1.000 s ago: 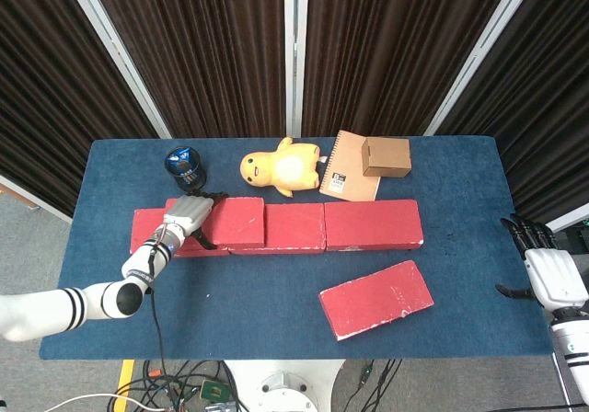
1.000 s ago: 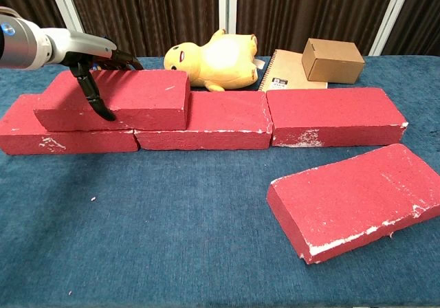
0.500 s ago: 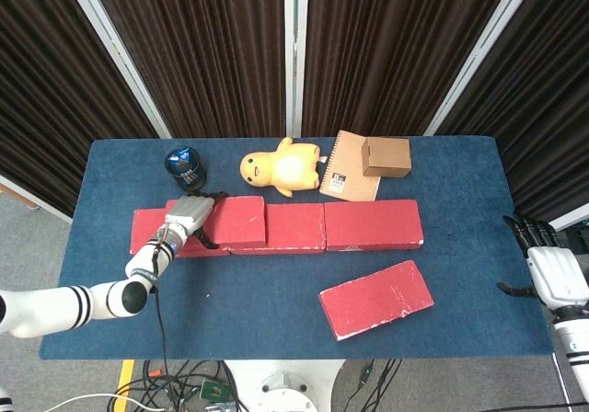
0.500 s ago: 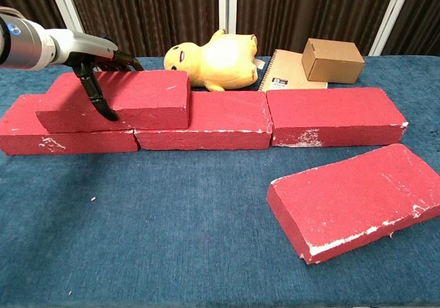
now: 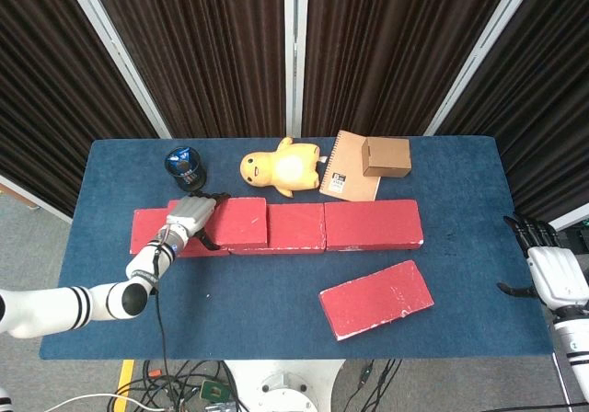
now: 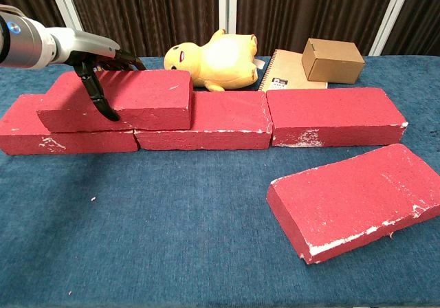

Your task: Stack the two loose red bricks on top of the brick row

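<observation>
Chest view shows my left hand [image 6: 96, 64] gripping the stacked brick [image 6: 117, 100] with fingers over its back edge and a thumb down its front face; compared with a moment ago that brick has slid a little to the right along the brick row [image 6: 206, 122], its right end now well past the seam between the first and second row bricks; I judge I am settling it into an overlapping position, so the first of the two placements looks nearly finished but not released; the second loose brick [image 6: 352, 198] lies flat and skewed on the table [image 6: 151, 239], apart from the row, untouched; my right hand [image 5: 552, 279] hangs off the table's right edge in the head view, fingers spread, holding nothing; counting: five bricks, three in the row, one on top, one loose; one plush duck [image 6: 213, 59], one notebook [image 6: 292, 78], one cardboard box [image 6: 333, 59], one dark can [image 5: 185, 166]
</observation>
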Robot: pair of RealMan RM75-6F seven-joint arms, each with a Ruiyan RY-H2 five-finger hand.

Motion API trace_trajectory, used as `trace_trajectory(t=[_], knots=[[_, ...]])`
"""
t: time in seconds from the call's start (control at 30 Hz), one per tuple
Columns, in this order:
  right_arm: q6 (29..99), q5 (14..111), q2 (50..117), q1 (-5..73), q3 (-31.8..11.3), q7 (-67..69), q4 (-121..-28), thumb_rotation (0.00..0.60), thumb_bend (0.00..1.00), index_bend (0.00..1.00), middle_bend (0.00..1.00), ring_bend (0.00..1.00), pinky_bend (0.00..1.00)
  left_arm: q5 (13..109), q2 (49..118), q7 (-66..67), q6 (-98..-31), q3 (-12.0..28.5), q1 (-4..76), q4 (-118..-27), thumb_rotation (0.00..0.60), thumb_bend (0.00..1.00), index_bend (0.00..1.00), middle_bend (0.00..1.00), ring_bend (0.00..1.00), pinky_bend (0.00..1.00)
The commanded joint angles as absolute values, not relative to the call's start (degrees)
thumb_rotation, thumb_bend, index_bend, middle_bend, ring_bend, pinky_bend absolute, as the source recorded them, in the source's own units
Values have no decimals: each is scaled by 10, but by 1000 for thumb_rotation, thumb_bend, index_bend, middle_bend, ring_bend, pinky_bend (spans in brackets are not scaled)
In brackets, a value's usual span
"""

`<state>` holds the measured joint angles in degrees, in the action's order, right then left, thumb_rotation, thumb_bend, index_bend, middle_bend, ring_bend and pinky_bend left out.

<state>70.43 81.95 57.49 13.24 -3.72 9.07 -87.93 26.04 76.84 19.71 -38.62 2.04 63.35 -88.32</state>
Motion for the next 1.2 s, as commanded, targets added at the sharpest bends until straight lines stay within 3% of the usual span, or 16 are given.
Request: trace_trajectory(t=[0.03,1.07,1.2], knots=[[703,819,575,133,-37,91,-880,600,0,0,0,0,0,266,769,192,-383,20,632,-882,600,179,87,154,167,35],[699,818,576,133,-35,92,-877,600,0,0,0,0,0,257,786,189,-391,12,635,-869,600,178,87,154,149,32],[698,819,576,133,-35,92,-877,600,0,0,0,0,0,256,785,189,-384,11,637,-869,600,177,86,145,107,21]])
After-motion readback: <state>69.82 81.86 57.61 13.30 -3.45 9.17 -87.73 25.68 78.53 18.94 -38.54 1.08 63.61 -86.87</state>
